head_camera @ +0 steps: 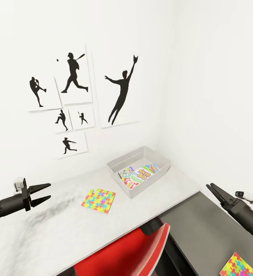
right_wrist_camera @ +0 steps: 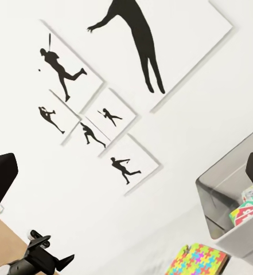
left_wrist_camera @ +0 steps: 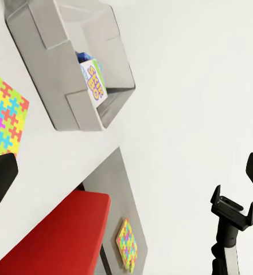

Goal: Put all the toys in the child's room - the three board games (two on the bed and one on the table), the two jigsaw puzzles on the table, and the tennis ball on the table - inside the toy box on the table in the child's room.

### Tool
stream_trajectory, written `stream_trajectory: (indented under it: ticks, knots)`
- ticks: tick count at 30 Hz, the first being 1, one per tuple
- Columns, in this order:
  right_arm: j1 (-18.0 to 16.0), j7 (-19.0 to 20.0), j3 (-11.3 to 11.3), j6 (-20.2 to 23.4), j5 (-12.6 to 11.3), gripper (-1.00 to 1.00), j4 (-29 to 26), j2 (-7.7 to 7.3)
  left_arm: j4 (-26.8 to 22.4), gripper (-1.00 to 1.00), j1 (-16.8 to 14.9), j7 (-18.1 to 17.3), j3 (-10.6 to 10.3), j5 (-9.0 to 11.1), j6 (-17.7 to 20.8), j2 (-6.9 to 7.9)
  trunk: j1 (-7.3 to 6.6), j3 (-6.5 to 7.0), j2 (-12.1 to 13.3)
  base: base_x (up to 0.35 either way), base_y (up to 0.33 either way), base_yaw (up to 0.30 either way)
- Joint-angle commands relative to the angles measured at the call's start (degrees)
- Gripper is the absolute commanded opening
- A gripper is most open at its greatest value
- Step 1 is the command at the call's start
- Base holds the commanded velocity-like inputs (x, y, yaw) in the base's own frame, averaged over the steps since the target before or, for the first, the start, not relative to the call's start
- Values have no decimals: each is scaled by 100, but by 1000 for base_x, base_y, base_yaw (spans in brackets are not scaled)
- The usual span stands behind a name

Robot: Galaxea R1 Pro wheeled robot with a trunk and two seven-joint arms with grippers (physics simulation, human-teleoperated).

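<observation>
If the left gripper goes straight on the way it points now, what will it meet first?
Probably nothing soon: the open left gripper points above the table, passing over the puzzle toward the toy box. Height is unclear.

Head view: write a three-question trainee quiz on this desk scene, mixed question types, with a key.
1. True or false: the grey rectangular toy box already holds colourful printed board games.
2. Multiple choice: the neon jigsaw puzzle square on the pale grey table section lies
A. inside the toy box
B. on the tabletop beside the box, apart from it
C. on the red chair
3. Fill in: the second neon jigsaw puzzle square lies on the ____ grey table section, near the right end effector.

Key: 1 true; 2 B; 3 dark. The left end effector is open and holds nothing.
</observation>
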Motion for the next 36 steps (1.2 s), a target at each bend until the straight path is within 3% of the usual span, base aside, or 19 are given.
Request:
stream_trajectory:
  ticks: [1,11,36]
  knots:
    - [-6,-3,-3,33,-17,100,0,1,2,100,-6,-30,7,-22,25,0,4,-13,-13,0,0,0]
    - [-3,-81,-1,30,-11,100,0,5,7,100,-6,-30,5,-22,25,0,4,-9,-13,0,0,16]
    - [-4,-159,6,-94,-18,100,2,15,11,100,-6,-23,2,-29,25,-29,4,164,-13,-13,0,163]
